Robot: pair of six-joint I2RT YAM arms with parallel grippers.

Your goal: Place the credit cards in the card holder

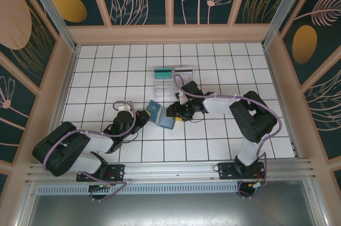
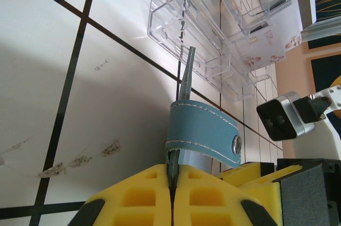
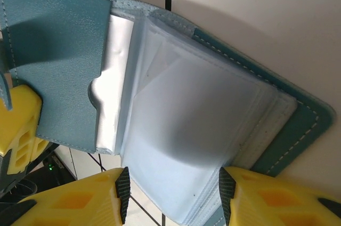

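Note:
The card holder lies open on the white tiles between my two grippers. My left gripper is shut on the thin edge of its dark-teal cover, just below the blue strap with a snap. My right gripper stands open astride the holder's clear sleeves, one pad at each side edge. The teal cover lies folded back to the left. The credit cards sit in the clear tray: a teal one and a whitish one.
The clear plastic tray stands just beyond the holder, close to my right arm's wrist. Wooden walls enclose the tiled floor. The right wrist camera shows in the left wrist view.

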